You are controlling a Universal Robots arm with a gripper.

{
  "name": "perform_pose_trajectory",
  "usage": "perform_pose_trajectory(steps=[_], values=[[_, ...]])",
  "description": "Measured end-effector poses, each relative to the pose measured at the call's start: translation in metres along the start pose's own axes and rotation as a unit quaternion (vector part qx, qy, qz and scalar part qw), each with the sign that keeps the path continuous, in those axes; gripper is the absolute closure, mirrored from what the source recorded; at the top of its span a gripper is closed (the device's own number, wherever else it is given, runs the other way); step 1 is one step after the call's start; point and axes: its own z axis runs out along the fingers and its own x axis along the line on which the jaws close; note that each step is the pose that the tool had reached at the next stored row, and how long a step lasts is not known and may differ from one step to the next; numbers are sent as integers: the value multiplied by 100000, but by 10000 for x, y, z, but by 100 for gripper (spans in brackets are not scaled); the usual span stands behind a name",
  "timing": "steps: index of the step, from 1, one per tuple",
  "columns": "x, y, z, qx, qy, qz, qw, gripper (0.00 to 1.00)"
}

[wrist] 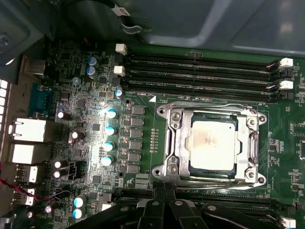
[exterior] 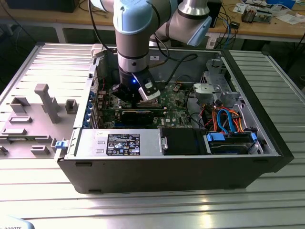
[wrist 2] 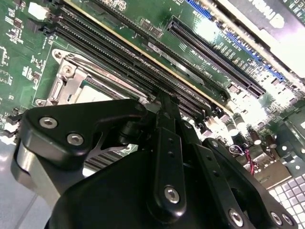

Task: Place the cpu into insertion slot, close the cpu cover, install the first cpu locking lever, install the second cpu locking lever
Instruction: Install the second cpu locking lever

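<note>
Silver cpu cover (wrist: 213, 143) down over cpu (wrist: 212, 145) in insertion slot; claw (wrist: 164, 193) closed, empty, beside slot.

I see a ribbed grey metal table (exterior: 43, 200) running under everything in the exterior view, its slats catching soft overhead light. On the exterior view's left lies a pale grey plastic tray (exterior: 28, 114) with upright blocks. Behind, a long wooden workbench (exterior: 267, 28) carries loose papers (exterior: 286, 16) and cables (exterior: 228, 21), with dark shadow under it.
</note>
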Motion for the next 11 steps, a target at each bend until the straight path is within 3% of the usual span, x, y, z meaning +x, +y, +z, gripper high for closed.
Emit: perform_pose_trajectory(steps=[7,11], values=[[17,9,34,-342,-25,-2,99999,89],[18,15,6,-543,-52,7,99999,89]])
